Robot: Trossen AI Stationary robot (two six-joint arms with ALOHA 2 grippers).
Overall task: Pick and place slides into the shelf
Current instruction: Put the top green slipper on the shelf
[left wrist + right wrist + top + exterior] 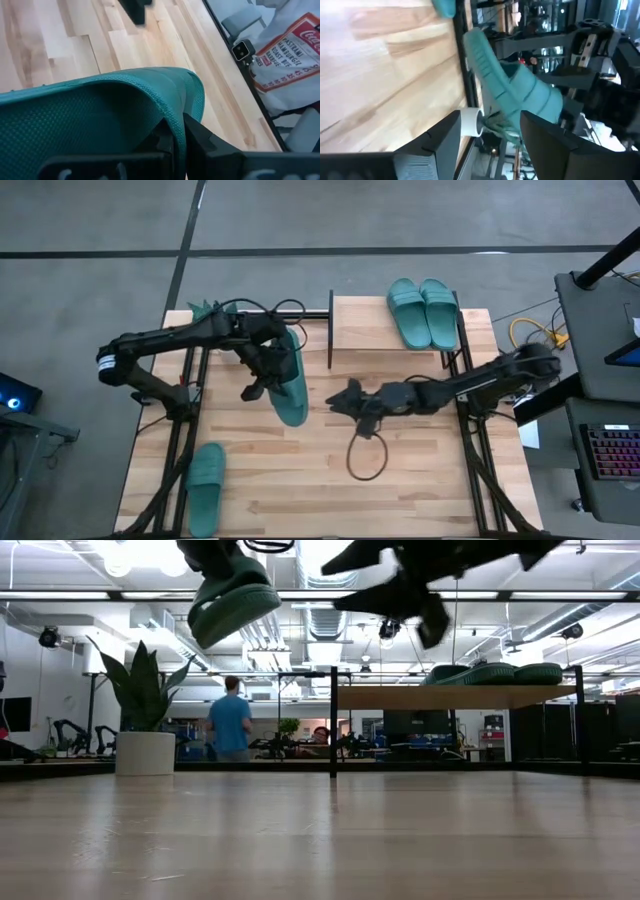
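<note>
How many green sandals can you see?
4: two slides side by side on the shelf, one held up by the left gripper, one on the table's near left corner.

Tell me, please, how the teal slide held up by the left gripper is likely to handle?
The slide probably flexes: its strap bends where the left gripper pinches it. It hangs tilted from that one grip, so it seems light. The textured rubber likely resists slipping.
</note>
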